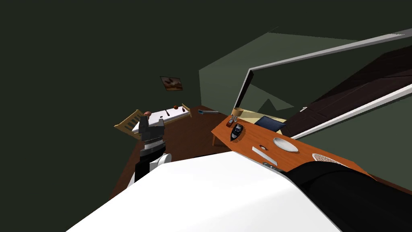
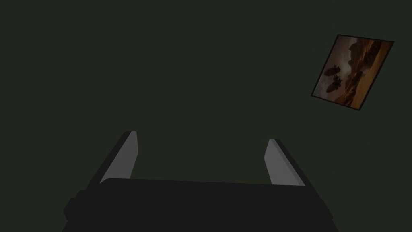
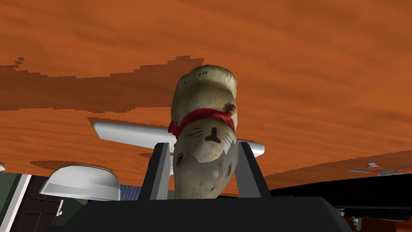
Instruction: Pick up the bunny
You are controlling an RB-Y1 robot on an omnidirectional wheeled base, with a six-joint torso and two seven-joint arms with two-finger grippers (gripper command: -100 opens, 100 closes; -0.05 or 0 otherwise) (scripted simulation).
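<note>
The right hand is clenched on the bunny: its two fingers press the bunny's sides at the head, one on each cheek. The bunny is cream, with a red collar round its neck and a small brown button at the collar. Its face, with brown nose and whiskers, is turned toward the hand's body, and its trunk sticks out past the fingertips toward the orange bench. I cannot tell whether its far end touches the bench or hangs clear of it. A wide darker shadow lies on the bench beyond the bunny.

Beyond the fingertips, behind the bunny, a white strip lies flat on the bench, crossing from one finger's side to the other's. A white bowl sits on the bench off to the outside of one finger, apart from the bunny and from the strip. On the outside of the other finger, near the hand, is a black thing that I cannot make out.

The left hand is released, fingers wide apart. In the head view it is raised over the brown floor, well apart from the bench.
</note>
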